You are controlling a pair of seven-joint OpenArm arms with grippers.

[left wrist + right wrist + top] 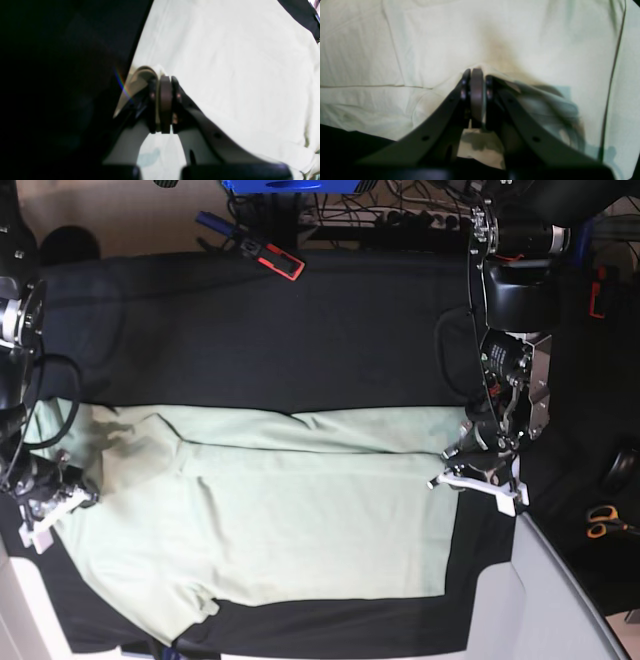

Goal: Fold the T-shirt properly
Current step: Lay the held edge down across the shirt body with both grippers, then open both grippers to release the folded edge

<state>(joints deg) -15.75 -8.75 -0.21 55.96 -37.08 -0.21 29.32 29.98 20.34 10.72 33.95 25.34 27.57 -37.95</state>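
One shirt lying lengthwise across the counter

The single T-shirt (270, 515) is lying flat along the counter's (300, 320) front edge, hem toward the left end effector (478, 470), both it and the right end effector (55, 498) pinching its cloth.

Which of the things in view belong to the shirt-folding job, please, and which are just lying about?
Job: T-shirt; left gripper and right gripper, both shut on its fabric.
Lying about: red-and-black clamp; orange-handled scissors; cables; black tablecloth.
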